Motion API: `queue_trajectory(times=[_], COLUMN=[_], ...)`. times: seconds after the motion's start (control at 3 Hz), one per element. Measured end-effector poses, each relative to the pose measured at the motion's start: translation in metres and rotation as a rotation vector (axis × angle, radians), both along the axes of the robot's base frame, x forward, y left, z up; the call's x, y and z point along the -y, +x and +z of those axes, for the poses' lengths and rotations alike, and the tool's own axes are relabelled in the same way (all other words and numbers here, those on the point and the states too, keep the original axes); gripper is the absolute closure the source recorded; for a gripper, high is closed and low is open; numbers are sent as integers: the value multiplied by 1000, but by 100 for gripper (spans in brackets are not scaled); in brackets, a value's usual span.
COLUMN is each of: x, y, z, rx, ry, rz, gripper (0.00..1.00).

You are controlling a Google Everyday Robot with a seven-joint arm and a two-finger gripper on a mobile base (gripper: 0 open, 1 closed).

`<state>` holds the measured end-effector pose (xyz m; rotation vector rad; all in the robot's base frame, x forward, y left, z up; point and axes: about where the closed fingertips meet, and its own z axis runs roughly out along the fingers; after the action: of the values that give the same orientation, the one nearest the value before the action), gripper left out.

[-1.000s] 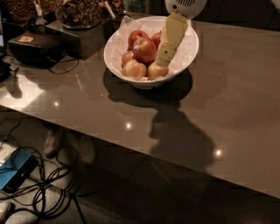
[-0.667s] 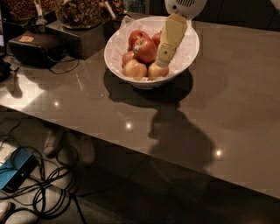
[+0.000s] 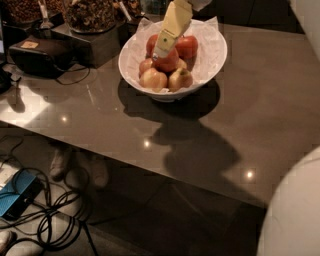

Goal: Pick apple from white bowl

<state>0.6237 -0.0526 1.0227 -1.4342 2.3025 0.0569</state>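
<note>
The white bowl (image 3: 212, 55), wide and lined with crinkled white paper, stands on the brown table toward the back. It holds several apples: red ones (image 3: 187, 46) at the back and paler yellow-red ones (image 3: 153, 79) at the front. My gripper (image 3: 161, 49) reaches down from the top of the camera view as a pale yellow piece. Its tip is above the bowl, over a red apple (image 3: 169, 61) in the middle of the pile.
Dark containers of brown nuts (image 3: 90, 15) stand behind and left of the bowl, with a black device (image 3: 37, 52) and cable beside them. Cables and a blue box (image 3: 17, 197) lie on the floor. A white rounded part of the robot (image 3: 295, 215) fills the lower right corner.
My gripper has moved left and toward the back of the bowl, from the right-hand apples to the middle red apple. A white robot part has come into view at lower right.
</note>
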Motion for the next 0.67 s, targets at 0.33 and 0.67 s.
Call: queue_trajectory(times=[0.33,0.67], x=[-15,-26], y=[15,25], z=[-1,-4], rx=[-7,-4], ry=[11,2], rz=[-27,-38], gripper=[17,20])
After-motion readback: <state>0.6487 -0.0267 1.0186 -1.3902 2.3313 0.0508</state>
